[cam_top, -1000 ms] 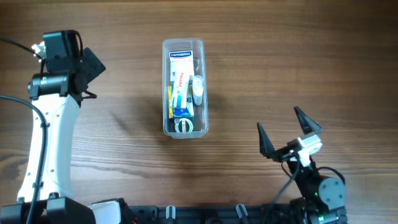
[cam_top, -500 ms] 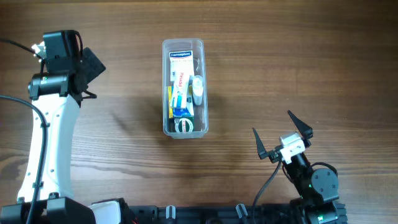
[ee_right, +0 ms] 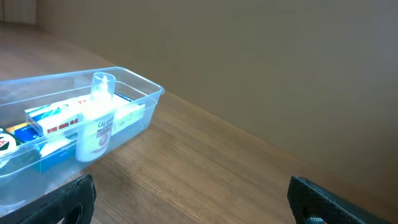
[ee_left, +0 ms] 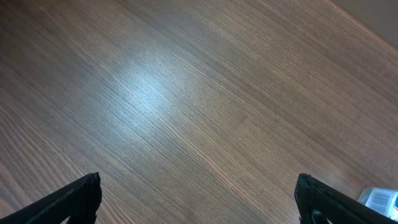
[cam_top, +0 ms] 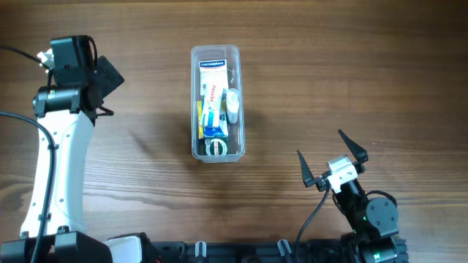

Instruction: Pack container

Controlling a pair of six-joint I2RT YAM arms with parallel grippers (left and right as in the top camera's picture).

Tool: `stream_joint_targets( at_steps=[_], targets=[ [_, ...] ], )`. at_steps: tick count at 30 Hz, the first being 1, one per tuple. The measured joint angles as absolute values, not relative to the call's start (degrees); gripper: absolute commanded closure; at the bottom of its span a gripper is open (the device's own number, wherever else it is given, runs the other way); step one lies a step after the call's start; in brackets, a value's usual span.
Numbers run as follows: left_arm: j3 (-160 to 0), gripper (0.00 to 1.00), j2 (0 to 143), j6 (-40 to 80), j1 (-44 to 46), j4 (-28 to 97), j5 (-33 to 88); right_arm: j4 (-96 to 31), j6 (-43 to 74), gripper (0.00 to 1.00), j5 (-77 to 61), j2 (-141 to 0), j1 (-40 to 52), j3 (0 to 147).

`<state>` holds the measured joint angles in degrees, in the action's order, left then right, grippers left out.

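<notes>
Overhead: the container (cam_top: 194, 109) is recorded at upper centre, long axis running top to bottom, standing on the wooden counter (cam_top: 351, 66). Inside are noted a Hansaplast box (cam_top: 213, 67) at the top end, a white bottle (cam_top: 232, 107) by the right wall, a blue and yellow box (cam_top: 209, 120) and a round tin (cam_top: 216, 148) at the bottom end. The left hand (cam_top: 110, 77) is seen at upper left and the right hand (cam_top: 322, 150) at lower right, both well apart from the container.

Left wrist: the left hand is spread wide over bare counter, nothing held. A pale labelled object (ee_left: 379, 199) is cut by the lower right edge; not identifiable.

Right wrist: the right hand is spread, nothing held. The container is seen at left, the bottle upright inside.
</notes>
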<state>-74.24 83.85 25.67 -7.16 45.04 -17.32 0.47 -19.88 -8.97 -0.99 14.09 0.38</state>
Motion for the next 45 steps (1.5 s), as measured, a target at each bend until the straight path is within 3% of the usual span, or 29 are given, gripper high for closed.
stream_joint_targets(
  at_steps=[35,45],
  targets=[
    [-74.22,0.0,82.48,25.67,-7.14,45.06,-17.32,0.47,-19.88,0.0,-8.97,-0.99,14.09,0.38],
    [-69.84,0.0,58.98,25.67,-7.14,44.99,-17.32,0.45,-19.9,0.0,-8.99,-0.99,14.09,0.38]
  ],
)
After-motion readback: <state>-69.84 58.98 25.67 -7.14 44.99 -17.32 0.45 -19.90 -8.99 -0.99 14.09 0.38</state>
